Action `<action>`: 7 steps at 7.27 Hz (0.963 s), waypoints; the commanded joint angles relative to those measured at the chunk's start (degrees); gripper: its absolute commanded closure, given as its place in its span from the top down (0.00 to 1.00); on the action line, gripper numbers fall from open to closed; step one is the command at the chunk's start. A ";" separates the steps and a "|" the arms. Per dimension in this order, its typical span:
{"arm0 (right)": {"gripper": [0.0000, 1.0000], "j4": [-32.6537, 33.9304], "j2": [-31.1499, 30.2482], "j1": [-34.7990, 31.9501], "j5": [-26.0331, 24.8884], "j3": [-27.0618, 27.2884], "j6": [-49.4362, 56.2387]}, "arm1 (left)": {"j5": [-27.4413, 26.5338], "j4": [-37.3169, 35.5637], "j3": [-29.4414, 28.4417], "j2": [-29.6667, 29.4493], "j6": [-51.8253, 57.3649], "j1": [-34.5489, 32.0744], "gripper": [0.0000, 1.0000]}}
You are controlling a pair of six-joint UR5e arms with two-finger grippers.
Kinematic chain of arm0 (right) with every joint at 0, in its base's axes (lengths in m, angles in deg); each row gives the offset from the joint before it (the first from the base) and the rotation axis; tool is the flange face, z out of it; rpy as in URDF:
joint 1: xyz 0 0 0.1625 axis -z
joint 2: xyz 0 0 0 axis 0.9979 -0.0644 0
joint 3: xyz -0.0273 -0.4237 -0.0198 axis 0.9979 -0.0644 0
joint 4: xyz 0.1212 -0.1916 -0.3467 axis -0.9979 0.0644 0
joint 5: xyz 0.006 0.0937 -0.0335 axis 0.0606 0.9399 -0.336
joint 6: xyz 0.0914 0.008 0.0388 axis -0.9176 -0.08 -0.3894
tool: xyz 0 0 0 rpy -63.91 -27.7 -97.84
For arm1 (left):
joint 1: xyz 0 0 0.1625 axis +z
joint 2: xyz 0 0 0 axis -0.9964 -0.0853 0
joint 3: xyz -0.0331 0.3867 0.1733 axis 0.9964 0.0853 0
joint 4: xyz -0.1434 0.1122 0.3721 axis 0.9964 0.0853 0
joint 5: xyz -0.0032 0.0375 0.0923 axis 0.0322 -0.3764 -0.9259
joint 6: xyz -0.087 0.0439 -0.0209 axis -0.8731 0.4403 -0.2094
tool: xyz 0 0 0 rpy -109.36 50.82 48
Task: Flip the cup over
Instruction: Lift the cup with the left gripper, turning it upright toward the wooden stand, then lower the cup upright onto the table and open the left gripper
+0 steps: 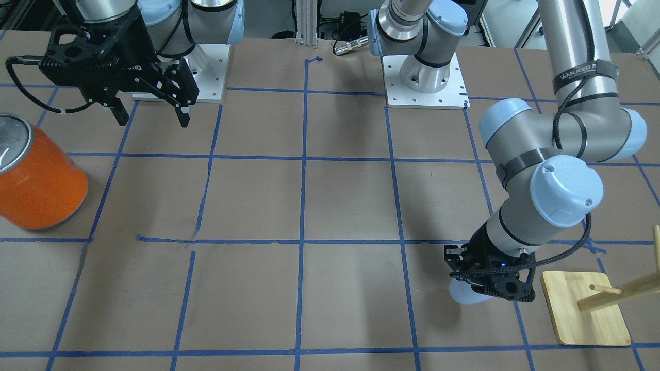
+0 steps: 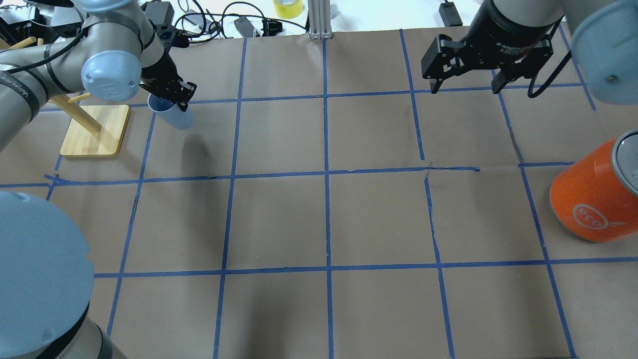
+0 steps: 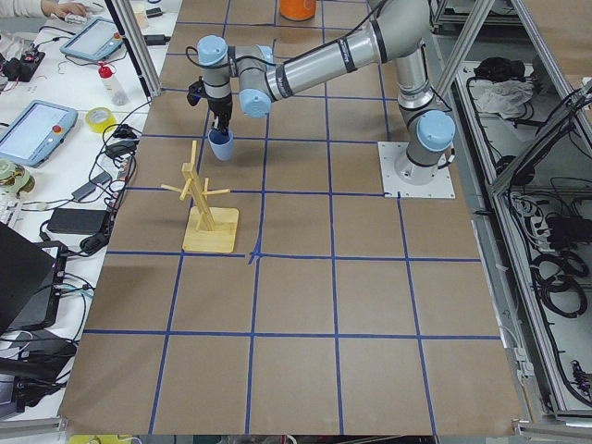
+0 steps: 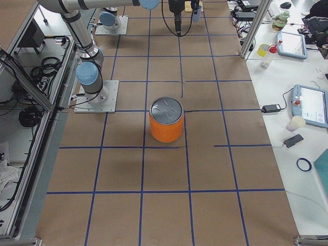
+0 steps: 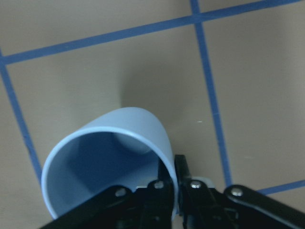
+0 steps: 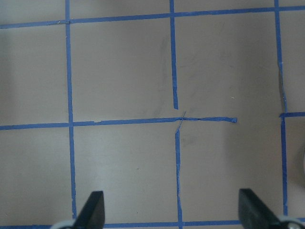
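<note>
The left gripper [image 5: 174, 164] clamps the small matte lavender-blue plastic cup [image 5: 119, 138] by its rim, nearly upright. Next, set it down level.

Overhead — behind robot, looking forward-down; front-facing opposite, steep. Side views far, along table [image 3: 324, 305] from each end. Wrist cameras close, aimed tableward — cup [image 5: 124, 129] at left gripper [image 5: 175, 168] also in overhead.

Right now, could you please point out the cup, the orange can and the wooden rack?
cup [image 2: 177, 118], overhead view, outer wall.
orange can [image 2: 590, 204], overhead view, orange side.
wooden rack [image 2: 107, 142], overhead view, flat base.
</note>
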 commanded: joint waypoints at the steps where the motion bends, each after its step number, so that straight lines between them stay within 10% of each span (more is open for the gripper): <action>1: 1.00 -0.02 0.00 0.00 0.04 0.00 -0.01 | -0.63 -2.38 -0.81 -2.58 1.88 -0.03 0.00; 4: 1.00 -0.20 0.00 0.00 0.04 0.00 -0.01 | -0.63 -3.00 -0.55 -3.91 2.07 -0.91 0.00; 6: 1.00 -0.02 0.00 0.00 0.13 0.70 -0.01 | 0.06 -3.00 -0.11 -3.65 1.98 -1.00 0.88; 7: 1.00 -0.02 0.00 0.00 0.13 0.70 -0.01 | 0.07 -2.65 -0.11 -3.21 1.90 -1.08 1.00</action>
